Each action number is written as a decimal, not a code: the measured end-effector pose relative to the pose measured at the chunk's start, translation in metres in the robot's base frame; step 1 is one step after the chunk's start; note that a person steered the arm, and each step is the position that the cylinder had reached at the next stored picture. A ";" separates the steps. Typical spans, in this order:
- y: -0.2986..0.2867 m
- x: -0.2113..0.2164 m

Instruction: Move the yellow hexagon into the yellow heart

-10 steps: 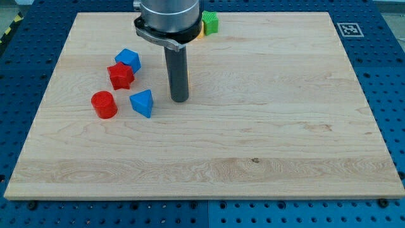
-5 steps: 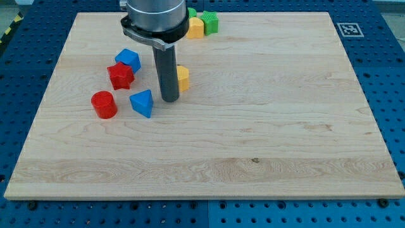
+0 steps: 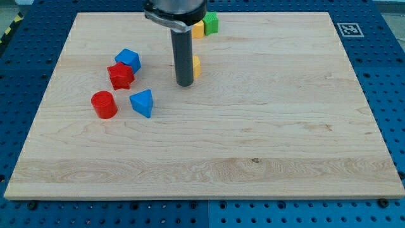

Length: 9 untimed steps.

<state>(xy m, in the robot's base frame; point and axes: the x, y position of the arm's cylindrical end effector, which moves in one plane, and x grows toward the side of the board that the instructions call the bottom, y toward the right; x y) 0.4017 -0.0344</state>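
Note:
The yellow hexagon lies on the wooden board just behind and to the right of my rod; only its right edge shows. My tip stands right against it, on its lower-left side. The yellow heart lies near the view's top edge, above the hexagon, partly hidden by the arm's body. A gap of bare board separates hexagon and heart.
A green block touches the heart's right side. At the view's left lie a blue block, a red star-like block, a red cylinder and a blue wedge-shaped block.
My tip went left, then up and to the right. The yellow hexagon has moved up the board with it, closer to the yellow heart. The other blocks have not moved.

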 end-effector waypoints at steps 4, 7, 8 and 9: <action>0.032 -0.054; 0.014 -0.060; 0.013 -0.061; 0.015 -0.065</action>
<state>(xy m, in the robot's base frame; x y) 0.3369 -0.0195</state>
